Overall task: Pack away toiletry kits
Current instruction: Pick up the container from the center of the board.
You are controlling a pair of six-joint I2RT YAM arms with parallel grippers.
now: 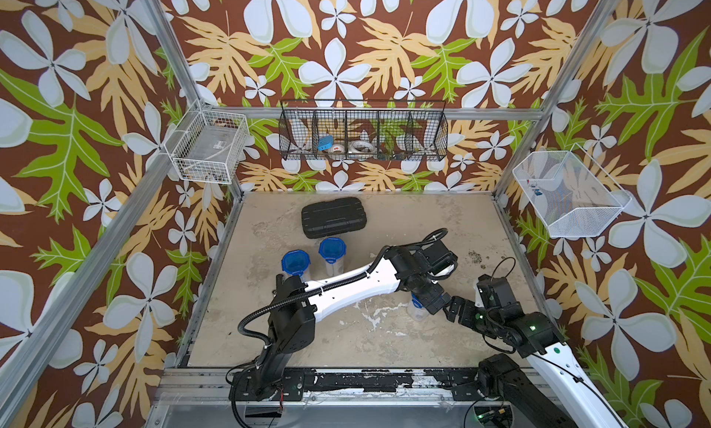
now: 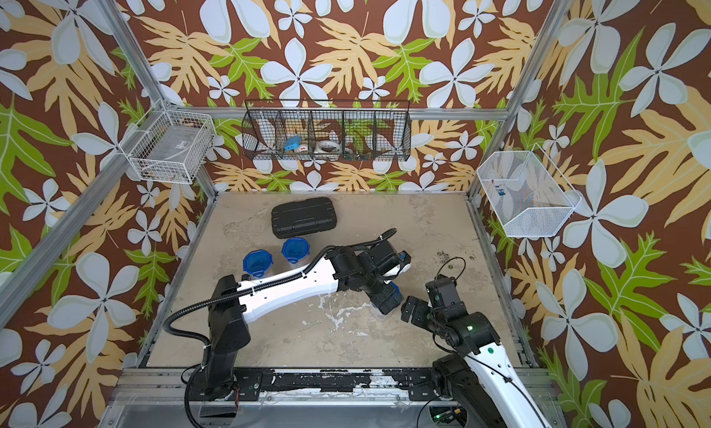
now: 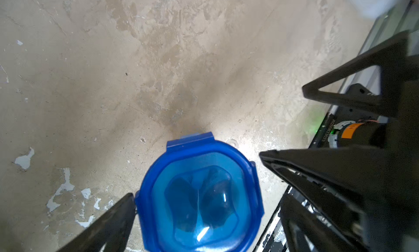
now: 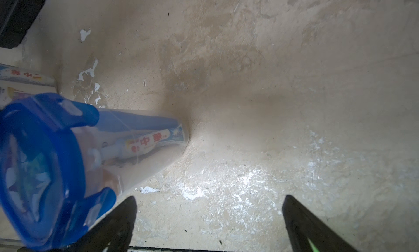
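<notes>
Clear tumbler (image 4: 145, 148), blue clip lid (image 3: 199, 194) on, toothpaste tube (image 4: 145, 141) and blue toothbrush (image 4: 136, 121) inside, stands at 4 o'clock on the table (image 1: 346, 341). Left gripper (image 3: 196, 173) straddles the lid, jaws apart; right gripper (image 4: 208, 203), at its 3 o'clock, gapes empty. Table lies bare from 5 to 7 o'clock.

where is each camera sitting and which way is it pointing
Top views: high over the front, looking down at the table; left arm and right arm show.
Left wrist: on the left arm, straight down on a tumbler; left gripper fingers flank it.
Right wrist: on the right arm, down at the table beside that tumbler; right gripper fingers show.
Shared: both wrists see that tumbler.
</notes>
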